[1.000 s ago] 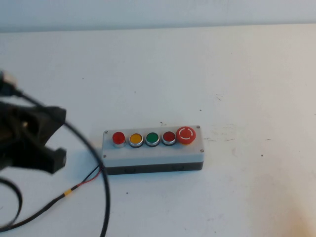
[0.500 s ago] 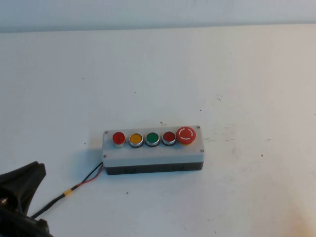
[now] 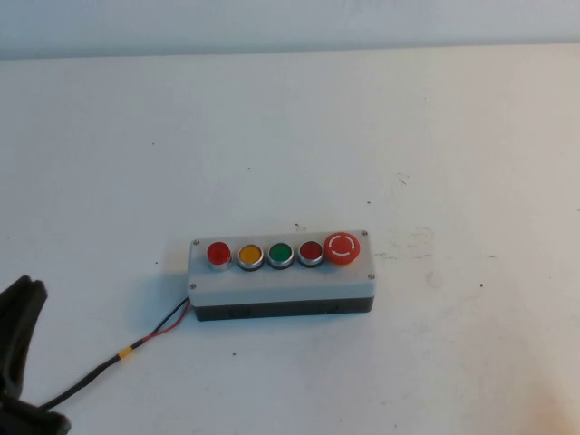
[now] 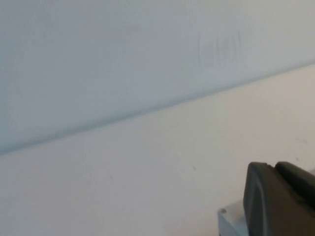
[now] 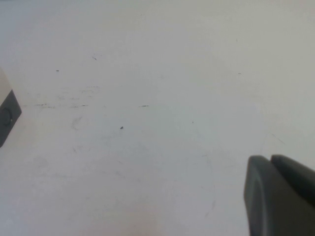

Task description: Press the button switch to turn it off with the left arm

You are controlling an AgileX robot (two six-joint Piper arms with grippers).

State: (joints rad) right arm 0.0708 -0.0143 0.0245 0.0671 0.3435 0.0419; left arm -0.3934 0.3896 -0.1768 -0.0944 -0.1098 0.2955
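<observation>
The left tool (image 3: 23, 362) sits at the worktop's (image 3: 362, 136) near-left edge, well apart from the grey box (image 3: 281, 283); its opening cannot be told. The button switch (image 3: 218, 254) occupies the box's left end. The right tool (image 5: 280, 196) hovers over bare worktop, nothing visibly held.

Left end effector (image 3: 23, 362) mostly off-frame

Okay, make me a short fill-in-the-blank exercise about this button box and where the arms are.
1. The grey box carries a row of ____ buttons.
2. The button switch sits at the row's ____ end in the high view.
3. The yellow button lies between the button switch and the ____ button.
4. The left gripper sits at the high view's lower ____ corner, apart from the box; the right gripper shows only in its wrist view.

Missing words: five; left; green; left
</observation>
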